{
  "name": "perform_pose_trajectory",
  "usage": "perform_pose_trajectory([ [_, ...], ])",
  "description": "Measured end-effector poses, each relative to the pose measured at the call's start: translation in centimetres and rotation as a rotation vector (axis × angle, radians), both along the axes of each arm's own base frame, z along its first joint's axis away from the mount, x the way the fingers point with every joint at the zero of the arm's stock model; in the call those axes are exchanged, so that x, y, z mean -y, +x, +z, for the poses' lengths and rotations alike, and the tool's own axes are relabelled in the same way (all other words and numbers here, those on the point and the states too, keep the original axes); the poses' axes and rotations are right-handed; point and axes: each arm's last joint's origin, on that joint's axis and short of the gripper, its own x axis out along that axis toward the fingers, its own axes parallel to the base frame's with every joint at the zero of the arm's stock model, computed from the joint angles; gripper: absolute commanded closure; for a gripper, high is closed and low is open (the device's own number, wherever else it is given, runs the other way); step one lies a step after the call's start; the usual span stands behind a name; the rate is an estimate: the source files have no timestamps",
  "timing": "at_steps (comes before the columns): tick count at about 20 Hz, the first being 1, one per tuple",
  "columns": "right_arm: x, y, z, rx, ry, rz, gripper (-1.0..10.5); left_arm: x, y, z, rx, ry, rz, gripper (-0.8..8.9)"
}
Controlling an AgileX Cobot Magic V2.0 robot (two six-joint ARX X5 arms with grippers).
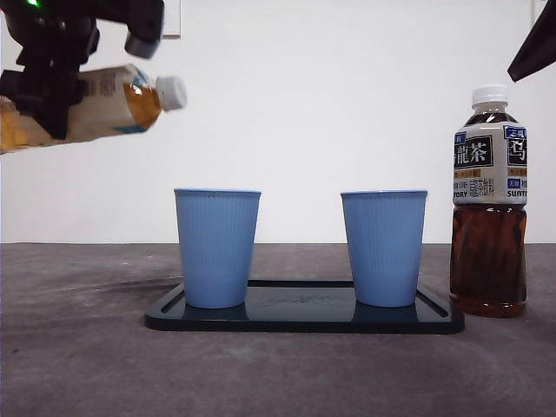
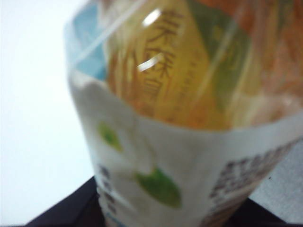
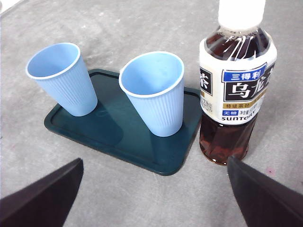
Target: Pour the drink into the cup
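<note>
A bottle of amber tea [image 1: 95, 109] is held at the upper left of the front frame by the left gripper [image 1: 48, 82], tilted close to horizontal with its white cap [image 1: 171, 92] on and pointing right, slightly raised. The cap is seen above and left of the left blue cup [image 1: 216, 247], well clear of its rim. In the left wrist view the frame is filled by the same bottle [image 2: 184, 123], blurred, with a white label and green leaf marks; the black jaws show only as dark wedges at the bottom edge on either side of the bottle and are closed against it. Two blue ribbed cups are stood upright on a dark tray [image 1: 304, 317] at lower centre of the front frame, the right blue cup [image 1: 383, 248] apart from the left one; both cups look empty in the right wrist view, at [image 3: 63, 78] and [image 3: 155, 92]. The tray [image 3: 113, 137] rests on a grey table [image 1: 78, 365]. A dark oolong tea bottle [image 1: 489, 204] with a white cap is stood upright at the right of the front frame, just beside the tray's right end, off the tray. The right gripper [image 3: 151, 198] is held above the table, jaws spread wide, nothing gripped; it is seen as a black tip at the upper right corner of the front frame.
</note>
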Motion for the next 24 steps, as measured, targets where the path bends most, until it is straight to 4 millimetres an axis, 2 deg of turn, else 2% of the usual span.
perform_pose_trajectory([
  [5, 0.0, 0.0, 0.0, 0.000, 0.000, 0.000, 4.6, 1.0, 0.4, -1.2, -0.030, 0.126, -0.010, 6.69],
  [9, 0.0, 0.0, 0.0, 0.000, -0.001, 0.000, 4.6, 1.9, 0.0, -1.4, -0.036, 0.149, -0.053, 6.69],
  [24, -0.2, -0.1, 0.0, -0.005, 0.020, 0.077, 4.6, 2.0, -0.1, -1.3, -0.037, 0.183, -0.058, 6.68],
])
